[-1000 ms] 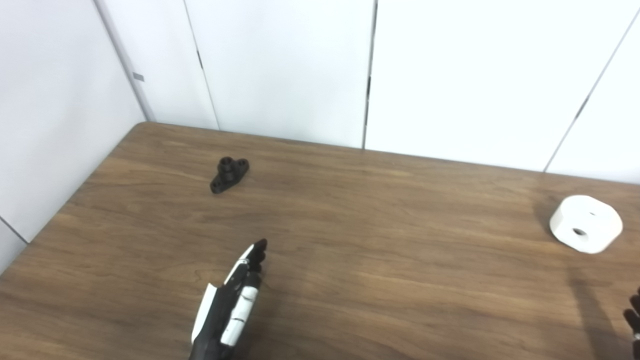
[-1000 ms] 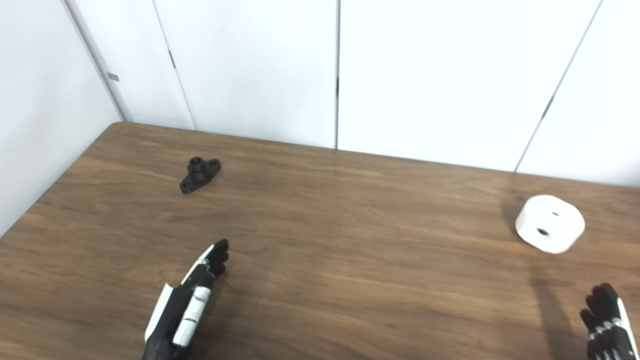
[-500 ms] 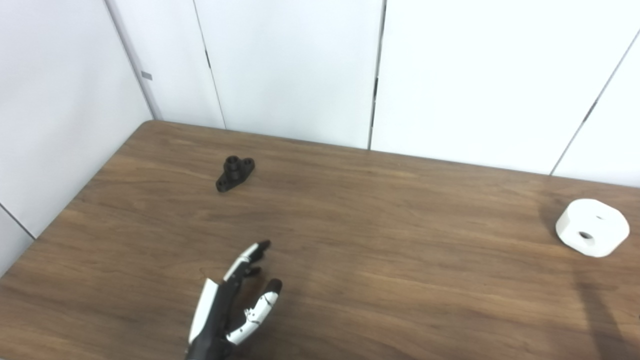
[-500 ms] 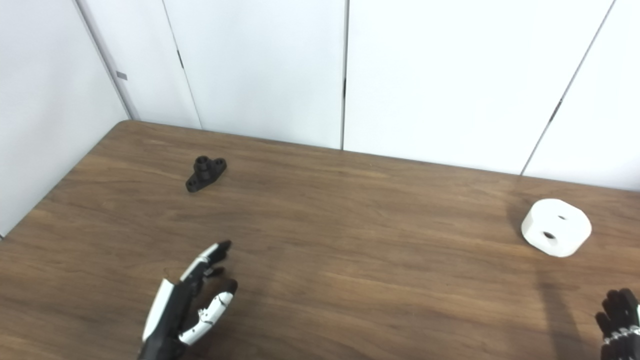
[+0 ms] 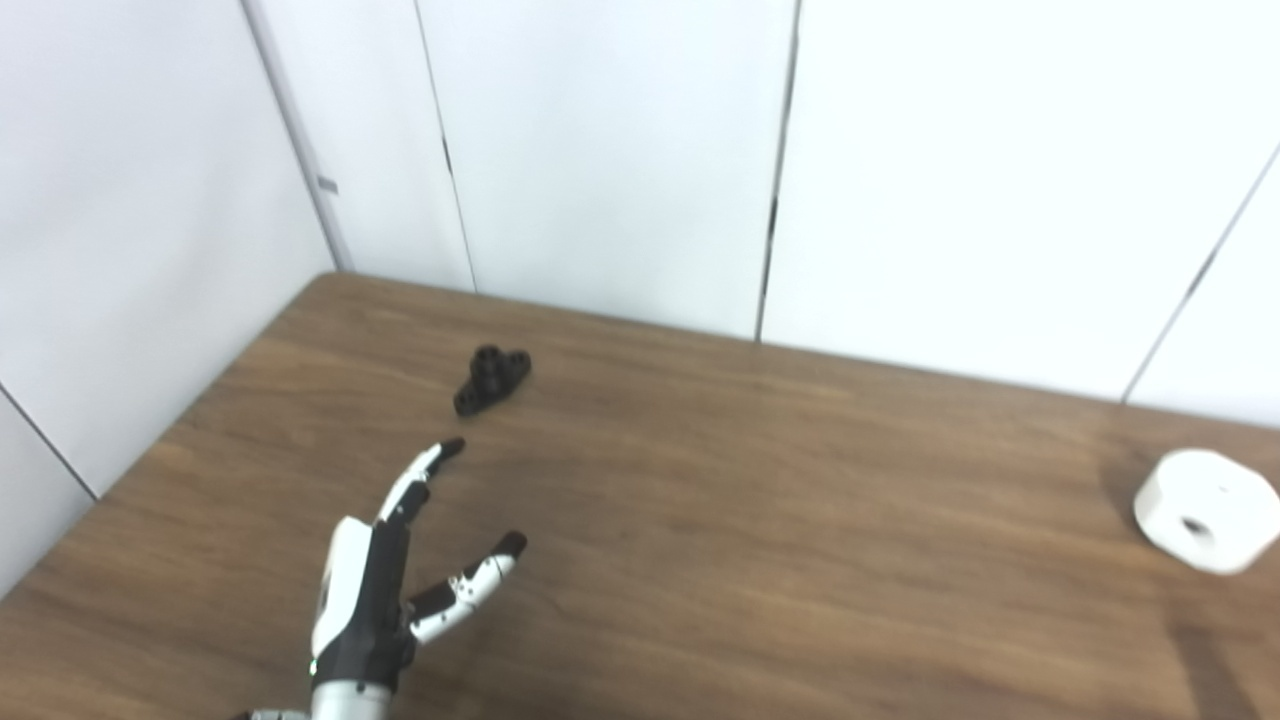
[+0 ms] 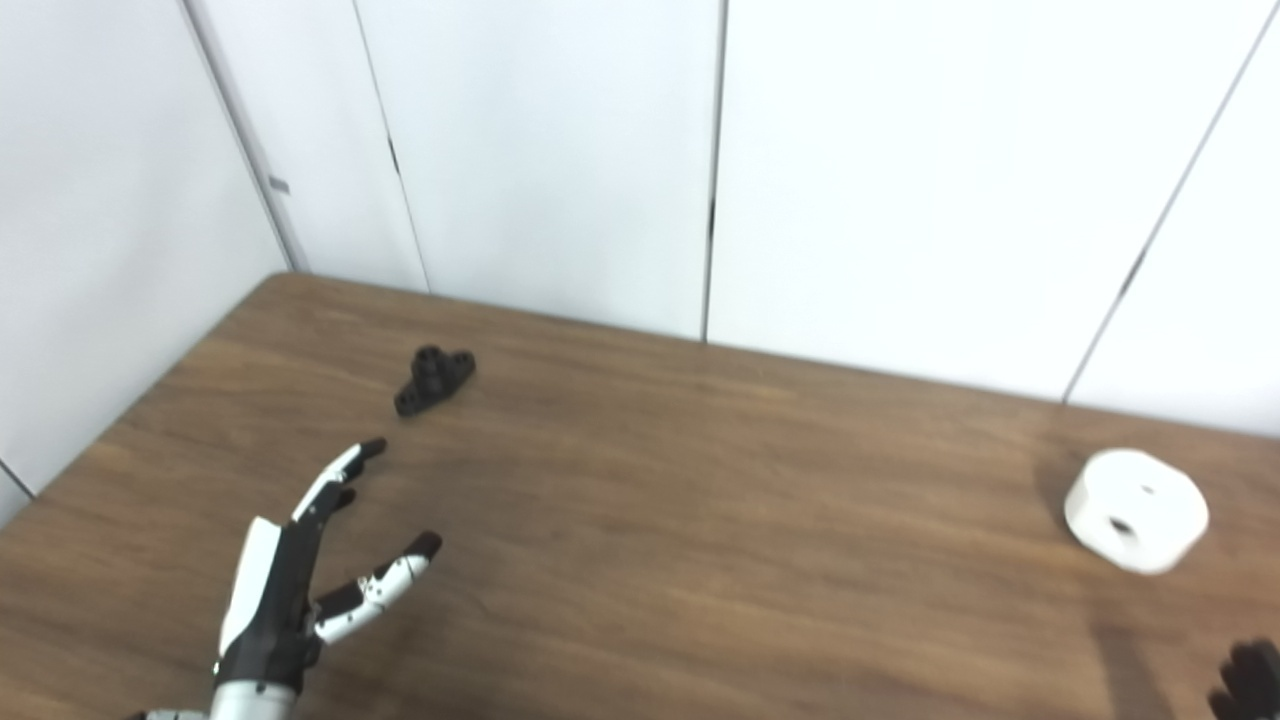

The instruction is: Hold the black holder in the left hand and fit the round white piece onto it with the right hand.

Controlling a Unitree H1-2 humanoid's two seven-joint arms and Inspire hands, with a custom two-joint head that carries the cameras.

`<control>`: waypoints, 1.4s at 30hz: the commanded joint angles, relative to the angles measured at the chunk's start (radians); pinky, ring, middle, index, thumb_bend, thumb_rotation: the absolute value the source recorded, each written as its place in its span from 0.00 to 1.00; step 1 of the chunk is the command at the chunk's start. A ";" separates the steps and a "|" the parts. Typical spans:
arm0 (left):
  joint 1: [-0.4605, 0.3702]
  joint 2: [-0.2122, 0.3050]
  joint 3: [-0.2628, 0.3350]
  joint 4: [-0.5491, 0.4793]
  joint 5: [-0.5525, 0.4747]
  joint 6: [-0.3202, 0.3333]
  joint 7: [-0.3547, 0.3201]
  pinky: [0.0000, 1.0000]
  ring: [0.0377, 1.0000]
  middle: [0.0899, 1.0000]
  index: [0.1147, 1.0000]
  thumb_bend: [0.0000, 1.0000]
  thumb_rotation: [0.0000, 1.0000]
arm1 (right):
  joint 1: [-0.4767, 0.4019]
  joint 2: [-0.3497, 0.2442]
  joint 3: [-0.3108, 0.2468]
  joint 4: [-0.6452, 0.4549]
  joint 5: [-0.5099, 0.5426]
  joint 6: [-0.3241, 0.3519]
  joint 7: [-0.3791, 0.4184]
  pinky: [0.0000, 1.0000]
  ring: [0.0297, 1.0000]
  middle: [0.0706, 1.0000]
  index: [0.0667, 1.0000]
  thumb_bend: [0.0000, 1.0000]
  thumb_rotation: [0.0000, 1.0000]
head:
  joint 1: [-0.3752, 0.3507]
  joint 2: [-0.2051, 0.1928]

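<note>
The small black holder (image 5: 491,379) lies on the wooden table (image 5: 700,520) toward the far left. My left hand (image 5: 385,590) hovers over the table nearer to me, open, fingers stretched toward the holder and thumb spread to the right; its fingertips are a short way from the holder and touch nothing. The round white piece (image 5: 1207,510) with a hole in its top sits at the right edge of the table. Only the dark fingertips of my right hand (image 6: 1243,678) show at the bottom right corner, well short of the white piece.
White wall panels (image 5: 620,150) stand behind the table and along its left side. The table's left edge (image 5: 160,440) runs diagonally close to the left hand.
The camera has tilted up and shifted. My left hand has reached forward and to the left toward the holder, spreading thumb from fingers. The right hand has dropped lower in view.
</note>
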 commanded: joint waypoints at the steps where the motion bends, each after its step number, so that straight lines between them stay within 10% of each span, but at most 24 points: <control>1: -0.067 0.005 0.022 -0.020 0.054 0.028 0.015 0.90 0.92 0.91 0.88 0.71 0.36 | 0.029 0.032 0.026 0.044 -0.004 0.036 -0.005 1.00 1.00 1.00 0.99 0.72 0.98 | 0.002 0.000; 13: -0.253 0.094 0.049 0.118 0.199 0.178 -0.015 0.87 0.94 0.90 0.82 0.74 0.43 | 0.044 0.035 0.036 0.026 -0.001 0.045 0.001 1.00 1.00 1.00 0.99 0.71 0.99 | -0.004 0.010; 42: -0.524 0.269 -0.073 0.610 0.265 0.292 -0.007 0.95 0.93 0.88 0.78 0.81 0.40 | 0.067 0.050 0.050 -0.010 -0.003 0.057 0.002 1.00 1.00 1.00 1.00 0.77 0.97 | -0.028 0.027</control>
